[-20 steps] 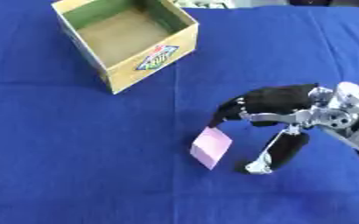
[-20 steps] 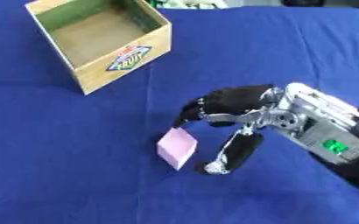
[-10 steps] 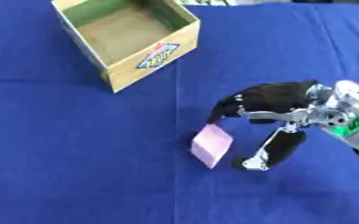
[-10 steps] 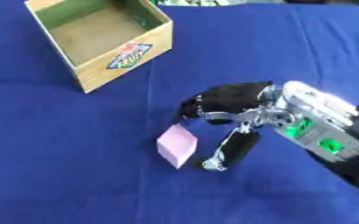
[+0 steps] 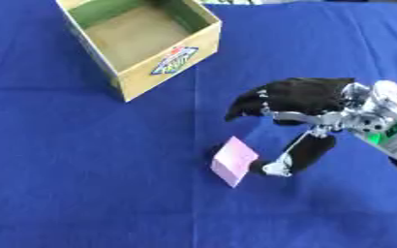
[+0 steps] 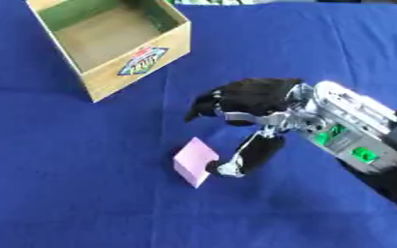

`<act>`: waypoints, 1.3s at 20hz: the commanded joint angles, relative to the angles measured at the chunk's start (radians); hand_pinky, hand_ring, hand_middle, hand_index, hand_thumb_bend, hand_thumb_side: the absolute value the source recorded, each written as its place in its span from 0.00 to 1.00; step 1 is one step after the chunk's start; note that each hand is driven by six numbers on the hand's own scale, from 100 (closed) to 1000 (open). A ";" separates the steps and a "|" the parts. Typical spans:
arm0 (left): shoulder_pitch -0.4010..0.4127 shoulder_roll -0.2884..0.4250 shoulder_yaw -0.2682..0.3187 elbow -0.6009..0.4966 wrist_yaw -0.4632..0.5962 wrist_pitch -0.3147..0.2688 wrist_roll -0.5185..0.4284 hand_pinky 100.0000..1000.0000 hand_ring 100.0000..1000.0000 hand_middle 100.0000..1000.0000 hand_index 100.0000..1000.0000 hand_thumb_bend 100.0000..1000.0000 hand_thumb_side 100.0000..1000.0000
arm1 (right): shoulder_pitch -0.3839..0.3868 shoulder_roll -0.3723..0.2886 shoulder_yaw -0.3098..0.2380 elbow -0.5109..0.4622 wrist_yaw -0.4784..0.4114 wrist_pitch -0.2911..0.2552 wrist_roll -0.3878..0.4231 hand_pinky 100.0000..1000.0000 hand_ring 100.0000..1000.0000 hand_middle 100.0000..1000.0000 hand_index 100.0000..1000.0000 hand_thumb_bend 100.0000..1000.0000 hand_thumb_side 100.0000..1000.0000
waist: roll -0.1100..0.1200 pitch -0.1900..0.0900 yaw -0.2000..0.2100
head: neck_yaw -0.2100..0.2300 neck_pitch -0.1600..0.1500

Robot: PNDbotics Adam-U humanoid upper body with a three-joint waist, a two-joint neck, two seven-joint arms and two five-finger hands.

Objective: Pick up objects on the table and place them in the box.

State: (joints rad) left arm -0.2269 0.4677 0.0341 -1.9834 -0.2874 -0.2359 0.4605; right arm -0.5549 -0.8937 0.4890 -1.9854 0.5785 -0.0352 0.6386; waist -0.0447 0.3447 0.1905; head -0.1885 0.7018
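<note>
Pink block [image 5: 234, 161]: lies on the blue cloth a little below the middle of the frame, tilted, one corner pointing toward the lower edge; a small, pale pink box shape.
Right hand [image 5: 299, 104]: comes in from the right edge at mid-height, black fingers and silver joints. The thumb [image 5: 297, 154] reaches down to the block's right side and its tip looks to be touching or just beside it; the fingers [image 5: 251, 101] arch above and past the block's upper edge, apart from it. Thumb and fingers stand spread apart, with the block below the gap, not clasped.
Table [image 5: 83, 184]: covered in a blue cloth that fills the whole frame.
Box [image 5: 170, 60]: open cardboard box in the upper left of the frame, well apart from the block; green inner walls, brown floor, a coloured label on its near side.
</note>
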 commanded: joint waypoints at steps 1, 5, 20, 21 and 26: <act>-0.011 0.017 0.002 -0.017 0.004 -0.001 -0.004 0.67 0.72 0.68 0.71 0.49 0.86 | -0.013 -0.014 0.014 -0.015 -0.001 -0.004 0.037 0.85 0.90 0.86 0.93 0.28 0.49 | 0.004 -0.016 0.003 | -0.004 -0.006; -0.011 0.017 0.003 -0.017 0.005 -0.001 -0.003 0.67 0.72 0.68 0.71 0.49 0.86 | -0.011 -0.011 0.025 -0.015 -0.020 -0.002 0.092 0.85 0.90 0.86 0.93 0.27 0.49 | 0.003 -0.016 0.005 | -0.005 -0.007; -0.013 0.012 0.001 -0.017 0.007 0.002 -0.009 0.67 0.72 0.68 0.71 0.49 0.87 | -0.009 0.012 0.032 -0.015 0.026 0.048 0.089 0.84 0.89 0.85 0.92 0.22 0.53 | 0.003 -0.011 0.010 | -0.008 -0.012; -0.013 0.012 0.001 -0.017 0.007 0.002 -0.009 0.67 0.72 0.68 0.71 0.48 0.87 | -0.009 0.014 0.033 -0.015 0.031 0.049 0.082 0.84 0.89 0.85 0.92 0.22 0.53 | 0.002 -0.011 0.010 | -0.008 -0.012; -0.016 0.011 0.001 -0.017 0.007 0.002 -0.011 0.67 0.72 0.68 0.71 0.48 0.86 | -0.012 0.025 0.046 -0.003 0.053 0.049 0.068 0.83 0.88 0.83 0.90 0.23 0.52 | 0.001 -0.009 0.011 | -0.007 -0.014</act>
State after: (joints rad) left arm -0.2314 0.4662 0.0339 -1.9834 -0.2853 -0.2330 0.4540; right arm -0.5545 -0.8575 0.5403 -1.9841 0.6192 0.0135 0.7141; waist -0.0458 0.3514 0.1998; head -0.1959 0.6937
